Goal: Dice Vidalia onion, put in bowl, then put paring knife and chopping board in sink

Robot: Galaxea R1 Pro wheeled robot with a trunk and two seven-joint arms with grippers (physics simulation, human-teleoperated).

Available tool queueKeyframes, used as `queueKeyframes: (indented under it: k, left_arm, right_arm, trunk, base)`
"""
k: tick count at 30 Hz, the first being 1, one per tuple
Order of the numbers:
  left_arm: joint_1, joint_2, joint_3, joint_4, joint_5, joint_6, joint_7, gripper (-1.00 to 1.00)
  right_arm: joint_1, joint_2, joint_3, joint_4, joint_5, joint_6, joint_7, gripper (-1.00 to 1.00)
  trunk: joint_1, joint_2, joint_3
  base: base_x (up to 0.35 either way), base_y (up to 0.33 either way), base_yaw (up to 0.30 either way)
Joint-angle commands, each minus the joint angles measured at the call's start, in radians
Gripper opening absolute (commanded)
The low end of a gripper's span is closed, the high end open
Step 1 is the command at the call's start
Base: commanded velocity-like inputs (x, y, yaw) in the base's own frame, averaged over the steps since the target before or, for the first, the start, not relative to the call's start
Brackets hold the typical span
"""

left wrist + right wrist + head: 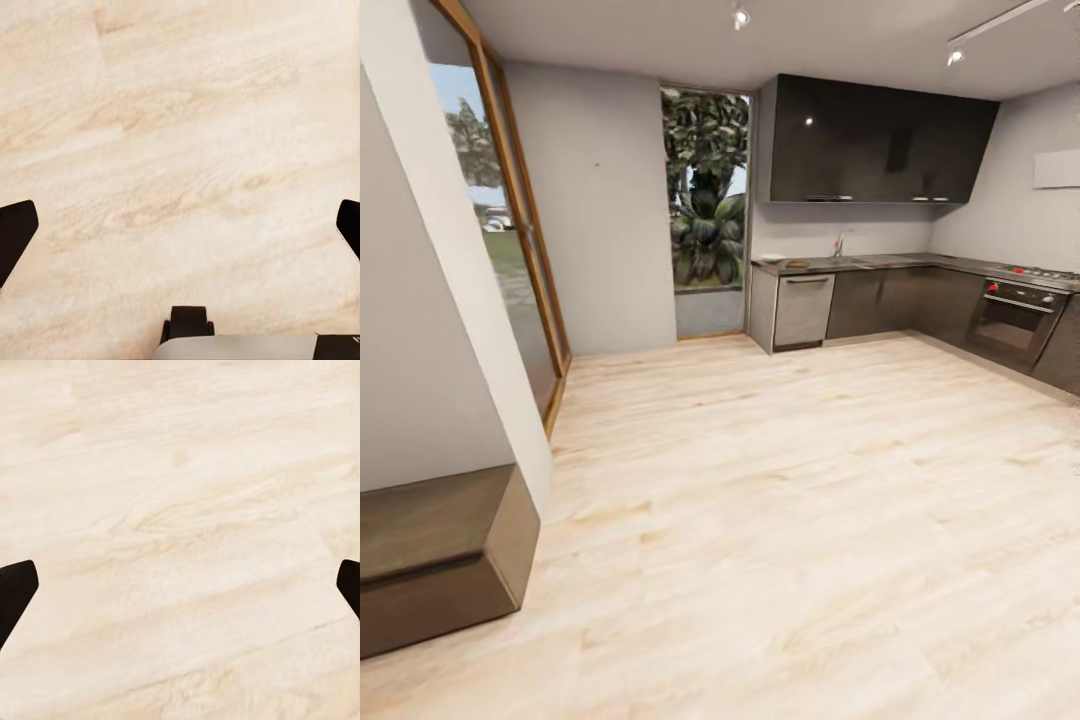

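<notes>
Nearest, pale wood flooring [780,520] is seen beneath both grippers; the left gripper [180,225] and right gripper [180,585] are held with jaws spread wide, nothing between them. At near left a dark brown cabinet block [440,555] juts from a slanted white wall and could be clipped if the base is turned tightly. Far across the room the countertop [920,263] runs rightward, with the tap marking the sink [844,260]; a small dark shape on it may be the chopping board [797,264], too distant to confirm. No writing can be read.
</notes>
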Motion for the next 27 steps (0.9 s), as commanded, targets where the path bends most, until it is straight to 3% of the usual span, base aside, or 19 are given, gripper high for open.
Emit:
queueKeyframes:
  k: [1,27]
  left_arm:
    - [0.0,0.0,0.001,-0.001,0.001,-0.001,0.0,1.0]
    - [0.0,0.0,0.001,-0.001,0.001,-0.001,0.0,1.0]
  right_arm:
    - [0.0,0.0,0.001,0.0,0.0,-0.002,-0.002,1.0]
    - [-0.001,0.0,0.001,0.0,0.002,-0.002,-0.002,1.0]
  trunk:
    - [0.001,0.0,-0.001]
    - [0.001,0.0,-0.001]
  base:
    - [0.322,0.0,-0.1]
    - [0.322,0.0,-0.11]
